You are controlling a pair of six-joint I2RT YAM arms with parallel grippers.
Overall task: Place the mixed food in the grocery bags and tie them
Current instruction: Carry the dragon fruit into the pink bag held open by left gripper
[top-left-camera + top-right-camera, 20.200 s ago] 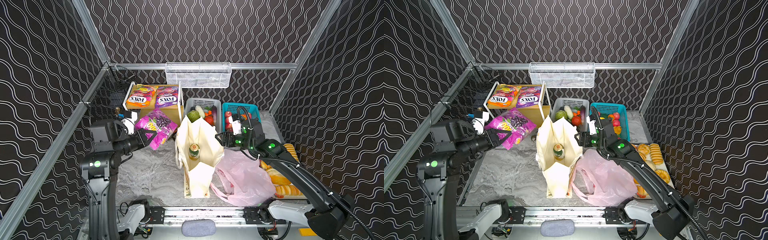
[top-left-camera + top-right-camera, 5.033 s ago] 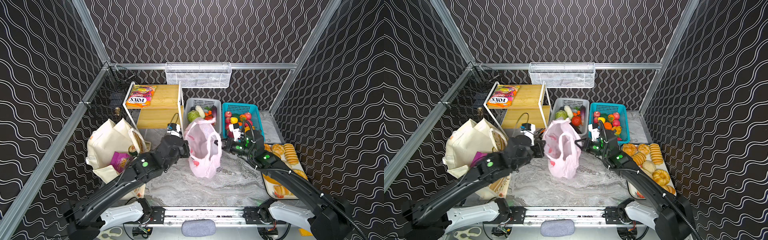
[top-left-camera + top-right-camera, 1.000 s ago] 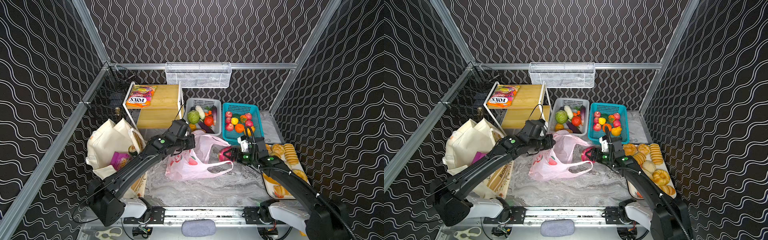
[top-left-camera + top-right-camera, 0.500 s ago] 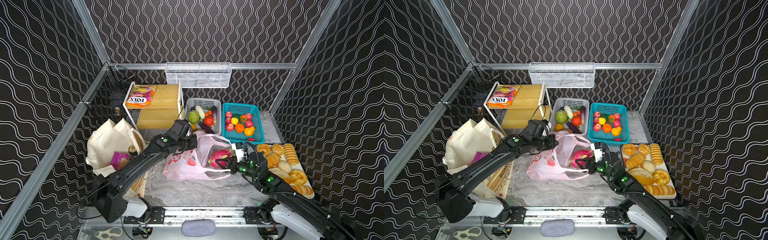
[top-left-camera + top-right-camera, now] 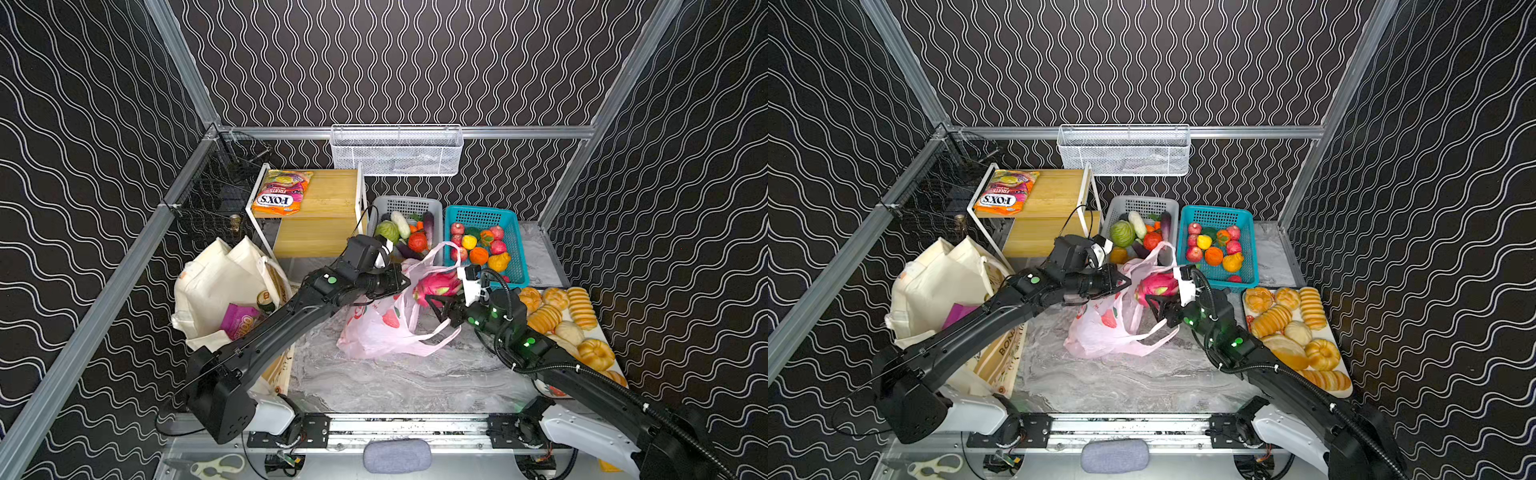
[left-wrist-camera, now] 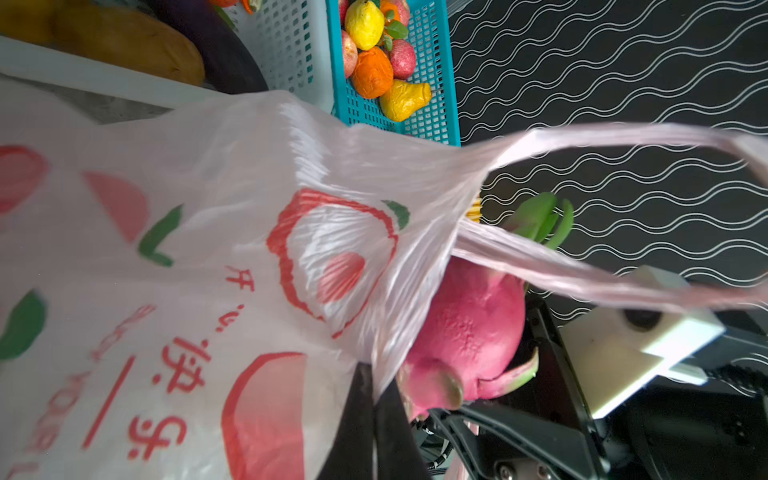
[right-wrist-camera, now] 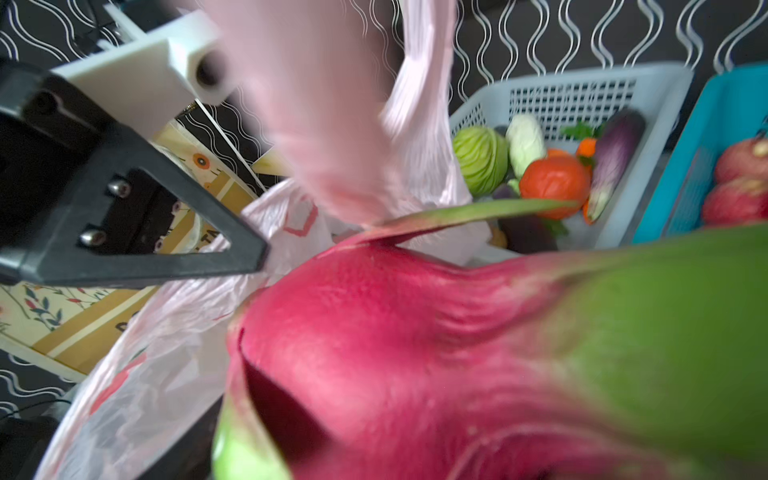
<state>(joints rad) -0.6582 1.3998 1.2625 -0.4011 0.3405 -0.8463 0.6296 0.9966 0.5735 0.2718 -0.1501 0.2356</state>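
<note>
The thin pink plastic bag lies slumped mid-table, its mouth turned right. My left gripper is shut on the bag's upper rim; the film shows pinched between the black fingers. My right gripper is shut on the pink dragon fruit, holding it at the bag's mouth, between the handles. The fruit hides most of the right jaws in the right wrist view. The cream canvas tote stands at the left, with a purple snack packet and a green can inside.
A grey basket of vegetables and a teal basket of small fruits stand behind the bag. A tray of bread rolls lies at the right. A wooden shelf carries the orange FOX'S packet. A white wire basket hangs on the back wall.
My right gripper has carried the dragon fruit leftward to the bag's mouth, and the right arm has dropped lower. The left gripper has kept its hold on the rim.
</note>
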